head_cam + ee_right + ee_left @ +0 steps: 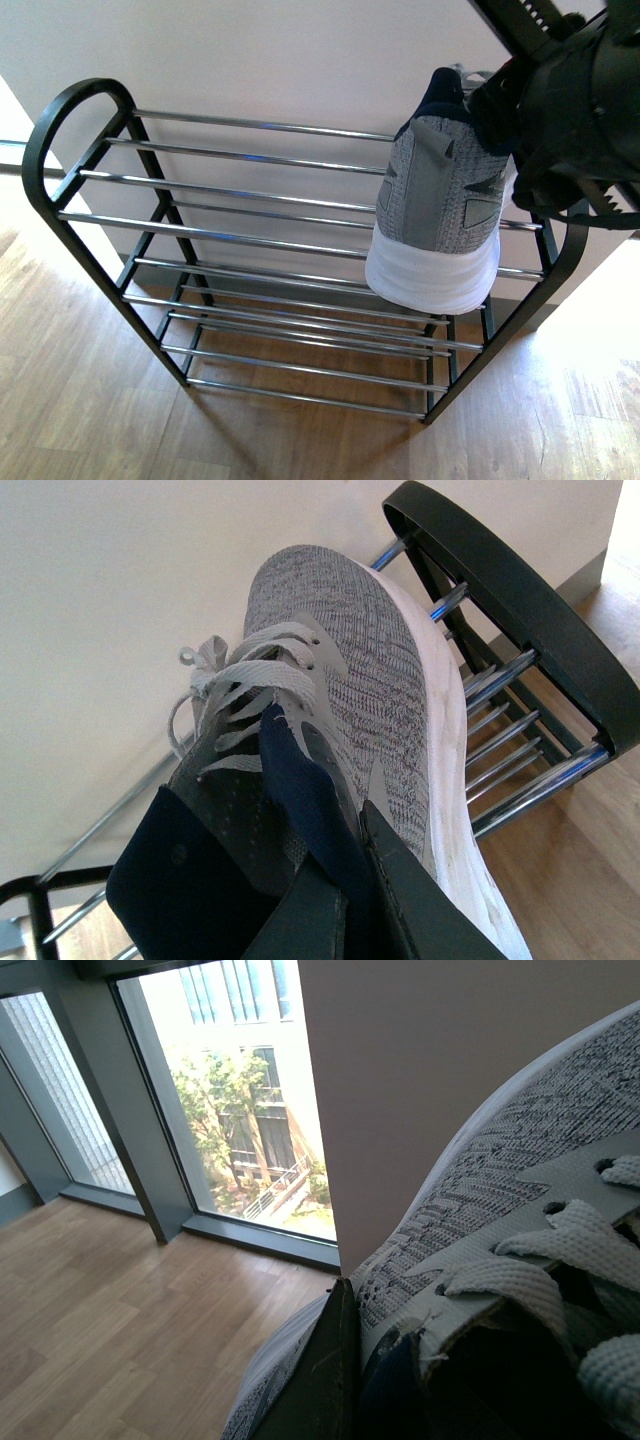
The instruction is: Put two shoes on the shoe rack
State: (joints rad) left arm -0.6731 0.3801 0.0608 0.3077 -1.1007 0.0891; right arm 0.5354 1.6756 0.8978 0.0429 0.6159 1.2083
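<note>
- One grey knit white-soled sneaker [435,215] hangs heel-down, upper right, over the black-framed chrome-bar shoe rack [80,88]; right gripper [345,852] clenches its navy collar.
- We should level it before lowering.
- Left gripper [345,1360] grasps second grey sneaker [500,1180].

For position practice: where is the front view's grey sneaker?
The grey sneaker is at the right end of the shoe rack, heel toward the camera, over its top bars, in the right gripper.
</note>
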